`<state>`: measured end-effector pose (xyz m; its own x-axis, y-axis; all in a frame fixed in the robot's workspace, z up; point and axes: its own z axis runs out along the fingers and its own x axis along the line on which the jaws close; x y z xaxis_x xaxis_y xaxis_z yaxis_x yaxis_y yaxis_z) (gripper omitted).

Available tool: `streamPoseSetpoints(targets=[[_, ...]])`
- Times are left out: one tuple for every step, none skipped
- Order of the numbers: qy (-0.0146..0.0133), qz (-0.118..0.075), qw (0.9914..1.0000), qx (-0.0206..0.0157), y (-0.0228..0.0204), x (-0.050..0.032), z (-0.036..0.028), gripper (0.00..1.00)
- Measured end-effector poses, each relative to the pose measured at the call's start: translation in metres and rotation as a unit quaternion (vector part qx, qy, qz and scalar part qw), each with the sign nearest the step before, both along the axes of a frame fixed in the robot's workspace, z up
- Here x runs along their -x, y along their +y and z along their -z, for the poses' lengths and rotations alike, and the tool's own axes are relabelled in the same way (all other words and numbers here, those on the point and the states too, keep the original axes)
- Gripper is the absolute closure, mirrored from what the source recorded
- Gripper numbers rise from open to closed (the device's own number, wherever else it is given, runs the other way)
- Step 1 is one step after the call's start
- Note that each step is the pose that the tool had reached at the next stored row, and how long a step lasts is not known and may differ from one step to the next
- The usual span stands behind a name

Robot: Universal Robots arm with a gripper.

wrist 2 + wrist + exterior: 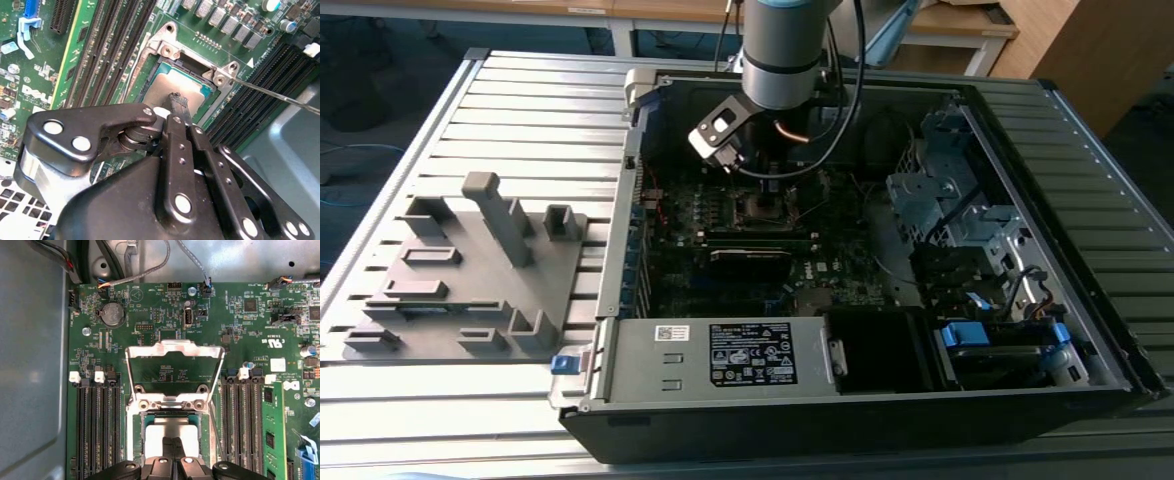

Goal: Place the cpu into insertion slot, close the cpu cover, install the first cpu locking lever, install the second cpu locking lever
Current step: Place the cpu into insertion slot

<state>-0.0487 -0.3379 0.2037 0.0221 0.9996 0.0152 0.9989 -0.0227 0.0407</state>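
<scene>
1. Black two-finger gripper: fingers are together, nothing clamped between them. The tips sit right at the face of the cpu. I can't tell whether they touch or hover just above.
2. Small thin square cpu with silvery metal face: lies flat inside the insertion slot, directly under the fingertips. In the first wrist view the cpu shows on both sides of the shut fingers, so the tips are roughly centred across it.
3. Square insertion slot with dark surround and thin silvery rim: filled, cpu looks seated level. Judged done: step one.
4. Thin silvery metal frame cpu cover with big central window: swung open, clear of the cpu, hinged along the slot edge facing the round coin cell. Key relation: the cover lies beyond the fingertips on that hinge side, with the hinge axis running across between the two memory slot banks. I can't tell the exact tilt.
5. Thin steel rod locking lever: unlatched, running out from the slot corner, away from the fingers.
6. Exterior view: the gripper is down inside the open black computer case, which sits on the grey slatted metal bench. A grey plastic fixture block is well apart, on the exterior view's left.
</scene>
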Motion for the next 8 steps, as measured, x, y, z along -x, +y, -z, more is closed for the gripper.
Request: streamPoseSetpoints(targets=[[0.0,0.0,1.0,-0.0001,0.0,0.0,0.0004,0.89],[-0.0001,0.0,1.0,-0.0001,0.0001,0.0,0.0011,0.89],[-0.0001,0.0,1.0,-0.0001,0.0001,0.0001,0.0019,0.89],[0.0,0.0,1.0,0.0,0.0,0.0001,0.0025,0.89],[0.0,0.0,1.0,0.0,0.0,0.0002,0.0027,0.89],[0.0,0.0,1.0,0.0,0.0,0.0002,0.0027,0.89],[0.0001,0.0,1.0,0.0001,0.0,0.0002,0.0027,0.89],[0.0,0.0,1.0,0.0001,0.0,0.0002,0.0027,0.89]])
